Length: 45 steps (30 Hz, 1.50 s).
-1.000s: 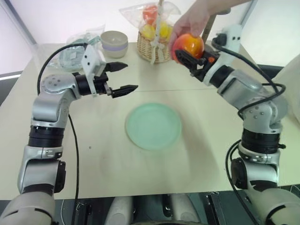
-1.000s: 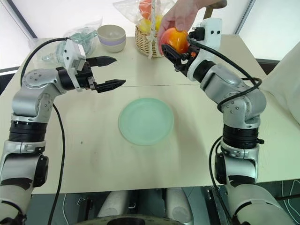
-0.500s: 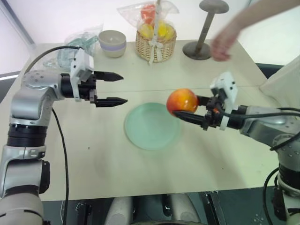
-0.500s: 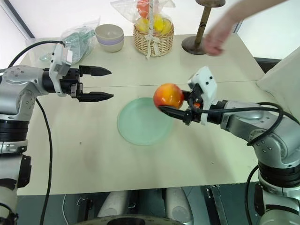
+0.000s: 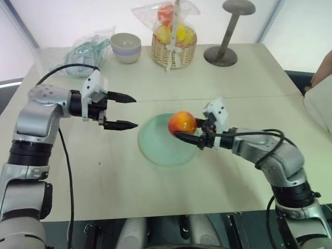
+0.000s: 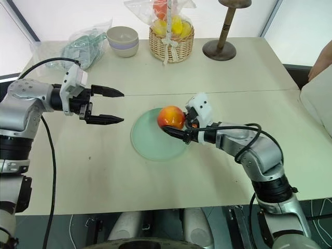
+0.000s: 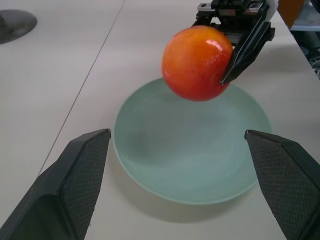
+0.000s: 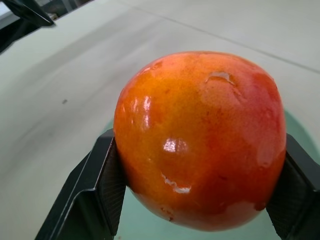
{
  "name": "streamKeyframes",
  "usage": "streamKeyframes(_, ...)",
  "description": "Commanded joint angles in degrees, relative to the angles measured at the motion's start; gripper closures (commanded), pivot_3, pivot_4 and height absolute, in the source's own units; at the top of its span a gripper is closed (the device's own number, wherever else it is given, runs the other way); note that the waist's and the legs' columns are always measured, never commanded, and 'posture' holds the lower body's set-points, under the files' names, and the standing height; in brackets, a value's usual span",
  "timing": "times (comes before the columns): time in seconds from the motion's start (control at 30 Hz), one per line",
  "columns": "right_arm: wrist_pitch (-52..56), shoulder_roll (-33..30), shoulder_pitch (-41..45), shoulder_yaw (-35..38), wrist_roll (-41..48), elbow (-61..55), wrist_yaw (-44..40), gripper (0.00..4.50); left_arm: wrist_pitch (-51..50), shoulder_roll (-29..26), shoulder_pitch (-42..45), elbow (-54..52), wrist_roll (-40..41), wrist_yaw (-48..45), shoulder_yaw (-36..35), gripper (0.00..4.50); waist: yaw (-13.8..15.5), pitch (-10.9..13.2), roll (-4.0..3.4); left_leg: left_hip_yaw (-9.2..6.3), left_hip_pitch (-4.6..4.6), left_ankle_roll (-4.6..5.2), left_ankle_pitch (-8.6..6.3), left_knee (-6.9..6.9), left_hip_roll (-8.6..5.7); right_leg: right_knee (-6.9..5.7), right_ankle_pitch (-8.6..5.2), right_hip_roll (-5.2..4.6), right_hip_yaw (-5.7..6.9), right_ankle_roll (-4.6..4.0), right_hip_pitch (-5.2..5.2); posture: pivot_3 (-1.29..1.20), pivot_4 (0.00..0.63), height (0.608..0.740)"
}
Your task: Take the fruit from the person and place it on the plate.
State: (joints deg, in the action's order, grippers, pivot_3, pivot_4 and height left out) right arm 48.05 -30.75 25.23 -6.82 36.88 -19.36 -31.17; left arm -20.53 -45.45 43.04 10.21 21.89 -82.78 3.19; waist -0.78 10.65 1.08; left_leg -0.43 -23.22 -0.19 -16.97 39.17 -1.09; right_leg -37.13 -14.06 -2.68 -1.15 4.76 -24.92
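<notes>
Fruit [image 5: 182,123]: glossy orange-red, clamped between the two black fingers of the right gripper [image 5: 188,130], held just above the right part of the mint-green plate [image 5: 155,148]; not yet set down. Handover is judged complete; lowering and release remain. Left gripper [image 5: 124,111]: jaws spread, nothing held, beside the plate.

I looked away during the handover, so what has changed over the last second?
The person let go of the fruit and drew the hand away. The right gripper, shut on the fruit throughout, carried it down from beside the basket to just over the plate. The left gripper stayed open beside the plate. The plate, bowl, basket and stand did not move.
</notes>
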Motion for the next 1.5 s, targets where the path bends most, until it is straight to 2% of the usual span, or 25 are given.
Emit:
streamKeyframes(0.03, -2.15, 1.11, 0.99, -1.33, -3.07, 0.61, -0.41, 1.55, 1.2, -0.33, 0.34, -0.91, -0.19, -0.37, -0.3, 0.0, -0.01, 0.0, 0.0, 0.0, 0.0, 0.0, 0.0, 0.0, 0.0, 0.0, 0.0, 0.0, 0.0, 0.0, 0.0, 0.0, 0.15, 0.74)
streamKeyframes(0.2, -3.09, 1.54, 1.3, -4.35, -7.29, 1.45, -1.44, 1.55, 1.48, -0.1, 0.65, -0.72, -0.48, -0.31, -0.01, 0.0, -0.03, 0.0, 0.0, 0.0, 0.0, 0.0, 0.0, 0.0, 0.0, -0.02, 0.0, 0.01, 0.01, 0.0, -0.01, 0.0, 0.15, 0.74)
streamKeyframes(0.27, -3.34, 1.99, 1.46, -4.56, -8.03, 1.59, -1.7, 0.5, 1.53, 0.0, 0.75, -0.78, -0.53, -0.22, 0.11, 0.0, -0.03, 0.0, 0.0, 0.0, 0.01, 0.0, 0.0, 0.0, 0.0, -0.02, 0.0, 0.01, 0.01, 0.0, -0.01, 0.0, 0.15, 0.74)
streamKeyframes(0.3, -3.44, 2.2, 1.5, -4.58, -8.35, 1.63, -1.82, 0.11, 1.54, 0.03, 0.77, -0.81, -0.54, -0.2, 0.14, 0.0, -0.03, 0.0, 0.0, 0.0, 0.01, 0.0, 0.0, 0.01, 0.0, -0.03, 0.0, 0.01, 0.01, 0.0, -0.01, 0.0, 0.15, 0.74)
streamKeyframes(0.33, -3.38, 2.38, 1.57, -4.56, -8.46, 1.43, -1.92, 0.05, 1.43, 0.03, 0.74, -0.96, -0.48, -0.16, 0.1, 0.0, -0.03, 0.0, 0.0, 0.0, 0.01, 0.0, 0.0, 0.01, 0.0, -0.04, 0.0, 0.02, 0.01, 0.0, -0.01, 0.0, 0.15, 0.74)
streamKeyframes(0.5, -1.74, 2.03, 2.02, -3.24, -7.78, -0.47, -2.99, 0.05, 0.89, 0.03, 0.6, -1.59, -0.27, -0.02, -0.12, 0.0, -0.02, 0.0, 0.0, 0.0, 0.01, -0.01, 0.0, 0.01, 0.0, -0.04, 0.0, 0.02, 0.01, 0.0, -0.01, 0.0, 0.15, 0.74)
streamKeyframes(0.63, 1.05, -1.19, 2.63, 0.3, -5.68, -4.67, -4.52, 0.05, 0.23, -0.1, 0.46, -2.31, 0.12, 0.12, -0.22, 0.0, 0.02, 0.0, 0.0, 0.0, 0.01, 0.0, 0.0, 0.01, 0.0, -0.04, 0.0, 0.02, 0.01, 0.0, -0.01, 0.0, 0.15, 0.74)
streamKeyframes(0.73, 4.79, -5.51, 2.26, 5.71, -1.63, -9.36, -5.94, 0.05, -0.45, -0.36, 0.24, -3.14, 0.55, 0.09, -0.41, 0.0, 0.22, 0.0, 0.0, 0.0, -0.01, 0.0, 0.0, 0.03, -0.02, -0.04, 0.0, -0.01, 0.02, 0.0, 0.0, 0.0, 0.15, 0.74)
streamKeyframes(0.9, 10.62, -18.27, -1.34, 20.57, 7.46, -18.1, -11.26, 0.05, -1.51, -0.88, -0.37, -4.34, 1.23, -0.38, -0.61, 0.0, 0.21, 0.02, -0.04, -0.04, -0.03, 0.01, -0.01, 0.04, -0.01, 0.01, 0.0, -0.08, 0.03, 0.0, 0.02, 0.0, 0.15, 0.74)
streamKeyframes(1.07, 14.25, -27.08, -9.72, 32.17, 12.58, -22.95, -14.61, 0.05, -2.09, -1.14, -1.04, -5.45, 1.64, -0.98, -0.75, 0.0, 0.11, 0.01, -0.02, -0.08, 0.0, 0.01, -0.01, 0.04, 0.0, -0.01, 0.0, -0.07, 0.02, 0.0, 0.05, 0.0, 0.15, 0.74)
streamKeyframes(1.23, 13.6, -28.62, -16.42, 36.57, 13.04, -25.02, -14.01, 0.05, -1.97, -1.35, -1.17, -5.63, 1.88, -1.57, -0.44, 0.0, 0.1, 0.01, -0.02, -0.05, 0.11, 0.01, 0.0, 0.04, 0.02, -0.04, 0.0, -0.05, -0.01, 0.0, 0.14, 0.0, 0.15, 0.74)
streamKeyframes(1.5, 12.16, -28.44, -16.35, 36.11, 13.89, -24.54, -10.99, 0.05, -1.72, -1.46, -0.23, -4.49, 1.55, -2.82, -0.06, 0.0, 0.16, 0.01, -0.02, -0.04, 0.29, 0.0, 0.0, 0.05, 0.02, -0.03, 0.0, -0.03, 0.0, 0.0, 0.3, 0.0, 0.15, 0.74)
